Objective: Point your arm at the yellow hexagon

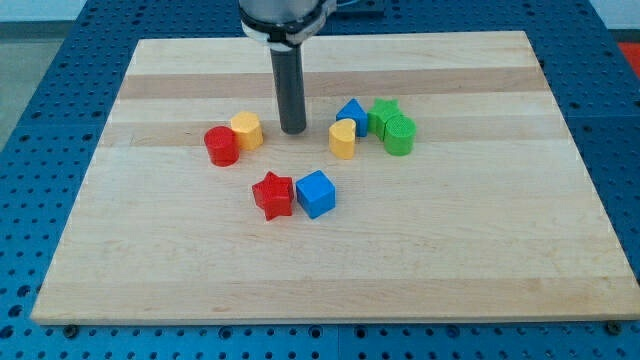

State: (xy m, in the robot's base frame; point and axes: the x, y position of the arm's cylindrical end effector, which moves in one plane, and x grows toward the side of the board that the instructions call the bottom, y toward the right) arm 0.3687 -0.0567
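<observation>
The yellow hexagon (246,130) sits left of the board's middle, touching a red cylinder (221,146) on its lower left. My tip (293,131) rests on the board just to the right of the yellow hexagon, a small gap apart. The dark rod rises straight up from the tip to the view's top.
A yellow heart-like block (343,139), a blue triangle (352,113), a green star (384,113) and a green cylinder (399,135) cluster right of the tip. A red star (273,195) and blue cube (316,193) lie below. The wooden board (330,270) sits on a blue perforated table.
</observation>
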